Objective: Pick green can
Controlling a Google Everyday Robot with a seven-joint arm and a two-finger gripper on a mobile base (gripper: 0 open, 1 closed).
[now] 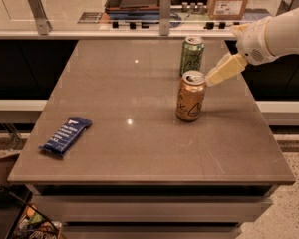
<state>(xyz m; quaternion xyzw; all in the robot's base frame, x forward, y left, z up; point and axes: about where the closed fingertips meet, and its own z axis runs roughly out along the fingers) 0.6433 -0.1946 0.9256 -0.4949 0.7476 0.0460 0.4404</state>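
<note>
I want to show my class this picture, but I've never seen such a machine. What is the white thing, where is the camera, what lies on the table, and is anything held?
The white thing is a robot arm reaching in from the picture's right; the cream part at its end is its gripper, for grabbing. The one camera looks down on the brown table from its front edge. A green can, the one to pick, stands at the back; an orange-gold can stands nearer; a blue packet lies left. The gripper hangs beside the orange-gold can's top, on its right, holding nothing.
</note>
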